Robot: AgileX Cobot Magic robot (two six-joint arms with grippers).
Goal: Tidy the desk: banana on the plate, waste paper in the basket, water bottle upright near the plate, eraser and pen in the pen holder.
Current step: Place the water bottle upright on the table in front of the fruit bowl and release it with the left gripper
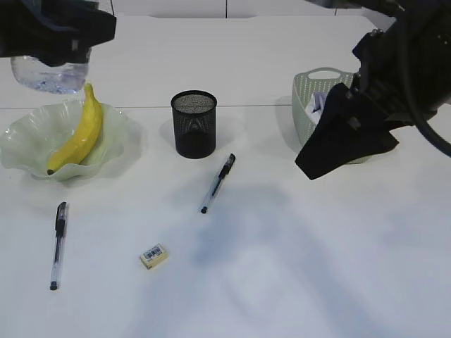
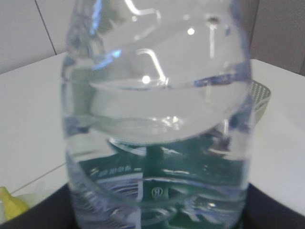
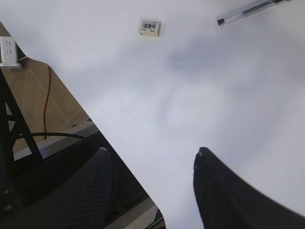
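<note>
My left gripper (image 1: pixel 55 39) is shut on the clear water bottle (image 2: pixel 157 119), which fills the left wrist view. The bottle's base (image 1: pixel 51 76) hangs in the air behind the plate (image 1: pixel 116 144). The banana (image 1: pixel 81 134) lies on that plate. The black mesh pen holder (image 1: pixel 194 123) stands mid-desk, with one pen (image 1: pixel 217 183) lying just in front of it and a second pen (image 1: pixel 58 243) at the front left. The eraser (image 1: pixel 153 255) lies between them, nearer the front. Crumpled paper (image 1: pixel 317 102) sits in the basket (image 1: pixel 303 95). My right gripper (image 3: pixel 150 155) hangs open and empty beside the basket.
The right wrist view shows the desk's front edge (image 3: pixel 95 119), with floor, a power strip (image 3: pixel 9 52) and a red cable (image 3: pixel 46 95) below it. A seam line (image 1: pixel 254 107) runs across the white desk behind the pen holder.
</note>
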